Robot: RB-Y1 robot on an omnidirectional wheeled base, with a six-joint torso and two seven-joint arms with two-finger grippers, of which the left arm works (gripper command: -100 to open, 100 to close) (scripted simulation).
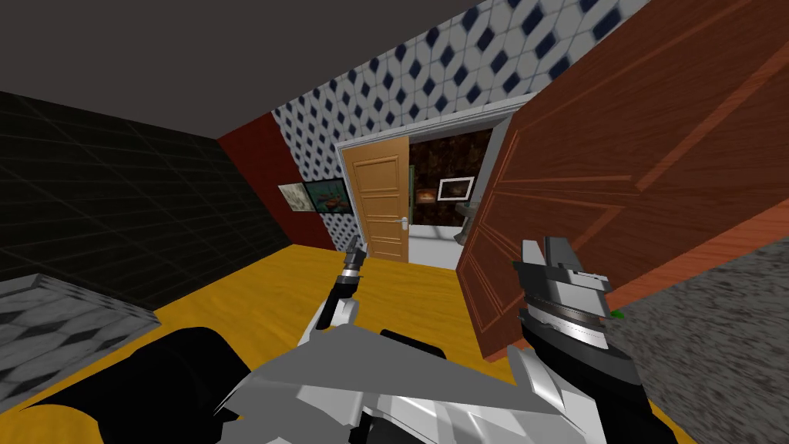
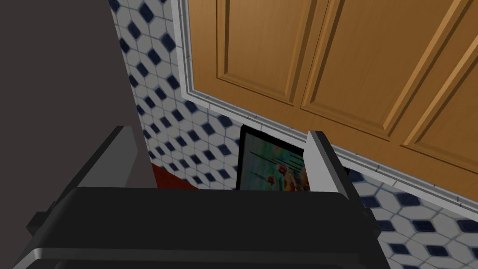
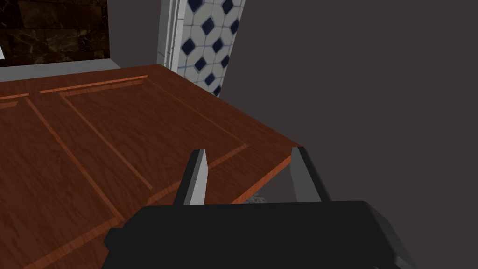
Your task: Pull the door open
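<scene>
The reddish-brown door (image 1: 616,154) stands swung wide off its white frame (image 3: 168,32), so the pull looks largely done. The right gripper (image 1: 551,254) sits just beside the door's face, jaws apart and holding nothing. The left gripper (image 1: 354,250) is well clear of the door, jaws also apart.

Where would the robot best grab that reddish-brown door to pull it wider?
Likely the door by its thin outer edge, coming in edge-on: it is a flat slab with only shallow grooves on its face, nothing to pinch there. The right gripper is open, one finger over the face, the other past the edge.
</scene>
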